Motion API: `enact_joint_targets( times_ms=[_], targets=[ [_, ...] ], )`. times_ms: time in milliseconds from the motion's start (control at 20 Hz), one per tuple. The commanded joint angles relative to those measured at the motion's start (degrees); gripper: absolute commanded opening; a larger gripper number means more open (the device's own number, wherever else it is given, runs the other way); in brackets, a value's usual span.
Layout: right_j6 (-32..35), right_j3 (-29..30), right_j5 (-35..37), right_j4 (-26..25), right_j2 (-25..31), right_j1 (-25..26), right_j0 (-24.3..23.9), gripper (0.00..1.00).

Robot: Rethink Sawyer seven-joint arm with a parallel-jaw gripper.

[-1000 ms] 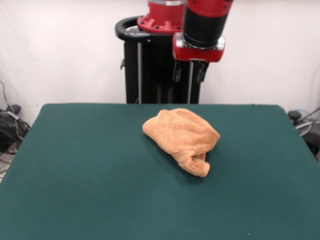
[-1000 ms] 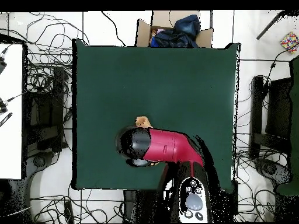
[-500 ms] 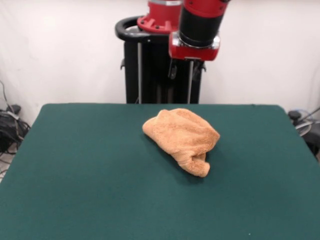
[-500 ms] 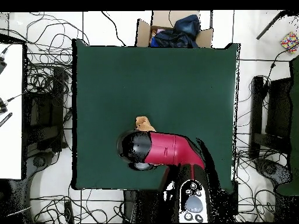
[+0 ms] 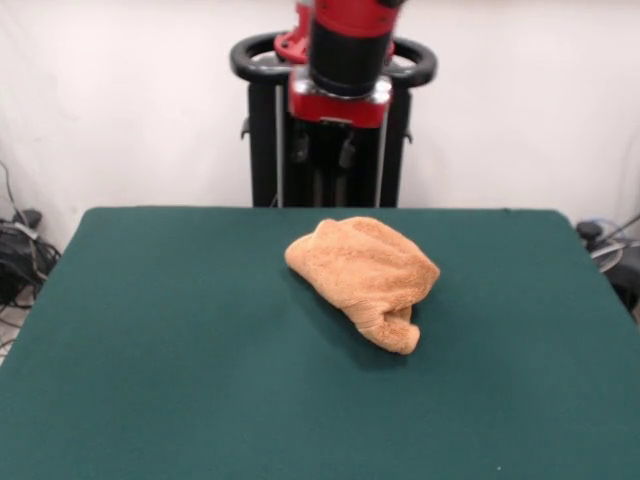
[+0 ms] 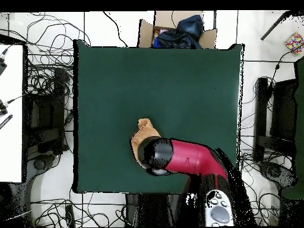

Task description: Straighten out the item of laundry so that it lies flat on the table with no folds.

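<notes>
One crumpled towel sits on the table; jaws spread, empty, above its far edge.

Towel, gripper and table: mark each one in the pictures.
towel [image 5: 365, 270], front view, on the middle of its crumpled heap.
gripper [image 5: 320, 150], front view, midway between its two black fingertips.
table [image 6: 178, 83], overhead view, on bare green cloth.

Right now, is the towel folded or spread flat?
Neither: the towel sits in a crumpled, raised heap on the table, with creases and a tucked end.
</notes>
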Motion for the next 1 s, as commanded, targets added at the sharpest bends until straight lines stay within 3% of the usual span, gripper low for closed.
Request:
enact_joint_targets(
  times_ms=[50, 300, 1000],
  targets=[
    [0.8, 3.2, -3.3, -0.8, 2.8, 0.4, -5.6, 1.0],
    [0.7, 7.6, -7.8, 1.9, 6.4, -1.5, -10.2, 1.0],
    [2.8, 16.8, -16.7, 8.3, 19.5, 0.1, -19.7, 1.0]
  ],
)
